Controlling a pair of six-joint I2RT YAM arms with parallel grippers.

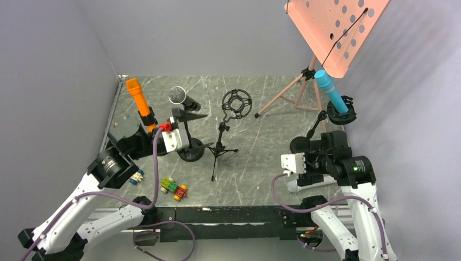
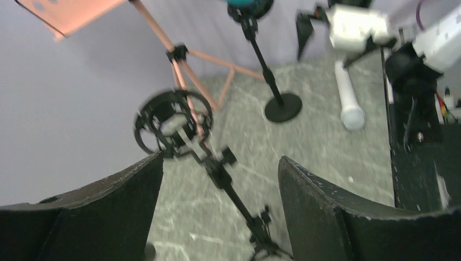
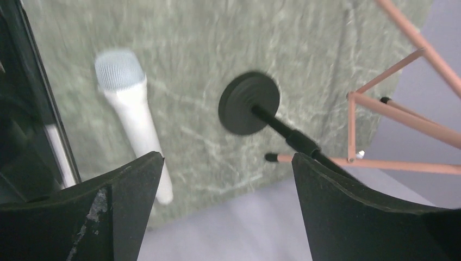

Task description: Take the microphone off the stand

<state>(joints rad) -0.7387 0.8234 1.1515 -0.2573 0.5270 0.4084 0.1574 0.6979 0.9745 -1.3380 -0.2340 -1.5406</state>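
Three microphones sit in stands: an orange one at the left, a silver-headed black one on a round-based stand, and a teal one at the right, whose stand has a black base. A shock-mount stand is empty. A white microphone lies on the table. My left gripper is open and empty beside the silver microphone's stand; in the left wrist view the shock mount shows beyond it. My right gripper is open and empty above the white microphone and black base.
A pink music stand on tripod legs stands at the back right. Small toy bricks lie near the front left. Grey walls close in the table on the left, back and right.
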